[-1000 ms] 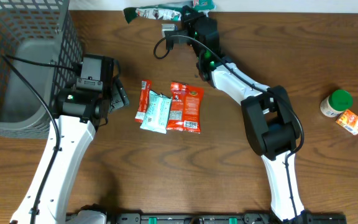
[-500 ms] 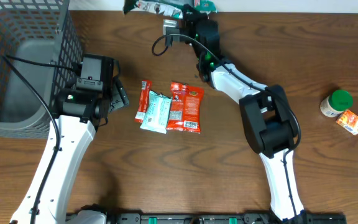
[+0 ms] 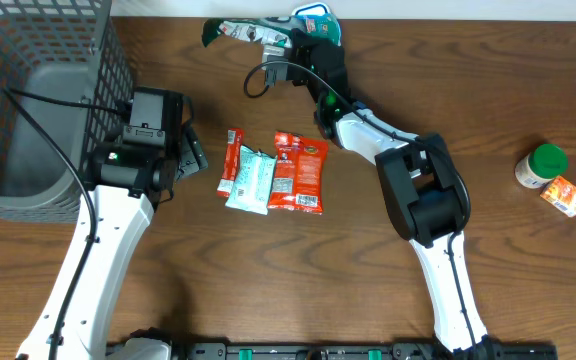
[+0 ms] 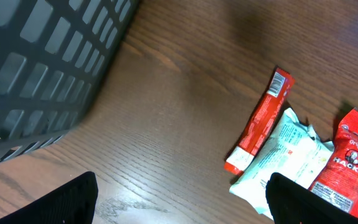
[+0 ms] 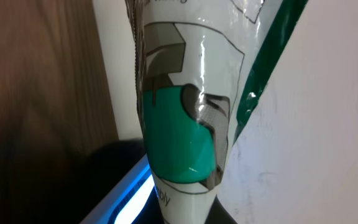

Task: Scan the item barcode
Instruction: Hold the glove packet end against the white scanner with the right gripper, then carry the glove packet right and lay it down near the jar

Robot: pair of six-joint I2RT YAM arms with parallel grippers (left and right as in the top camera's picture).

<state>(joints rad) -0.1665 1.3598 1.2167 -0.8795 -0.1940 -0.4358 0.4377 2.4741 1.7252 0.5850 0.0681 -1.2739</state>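
Your right hand [image 3: 293, 42] was clenched on the green-and-white packet [image 3: 240, 31] at the far edge of the table [image 3: 528, 290], beside a blue light [image 5: 128, 198], presumably to present its barcode; your left hand [image 3: 190, 150] hung released.

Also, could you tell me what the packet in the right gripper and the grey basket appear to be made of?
Packet: glossy plastic film, it seems, given the sharp highlights and crinkles. Basket: probably moulded plastic, matt grey, with an open grid wall.
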